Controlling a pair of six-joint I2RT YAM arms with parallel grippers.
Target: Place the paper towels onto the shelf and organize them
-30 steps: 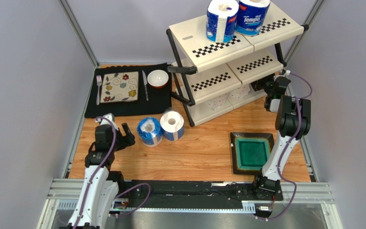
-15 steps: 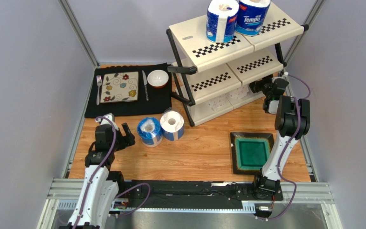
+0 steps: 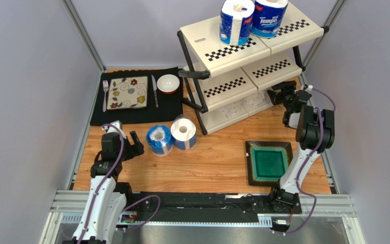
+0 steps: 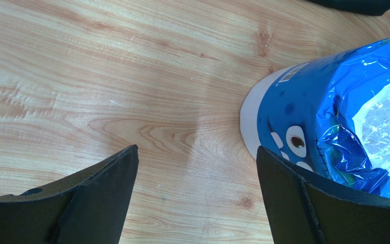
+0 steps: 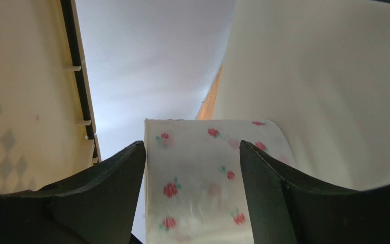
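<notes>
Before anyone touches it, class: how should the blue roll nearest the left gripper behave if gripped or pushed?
The blue roll stands on its flat end, so a low push would probably slide it, not roll it. Its glossy, crinkled film likely makes it slippery. Being wound paper, it is probably light and squashy.

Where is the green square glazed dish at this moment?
In the top view, the green square glazed dish lies on the right side of the wooden table, in front of the cream three-tier shelf.
</notes>
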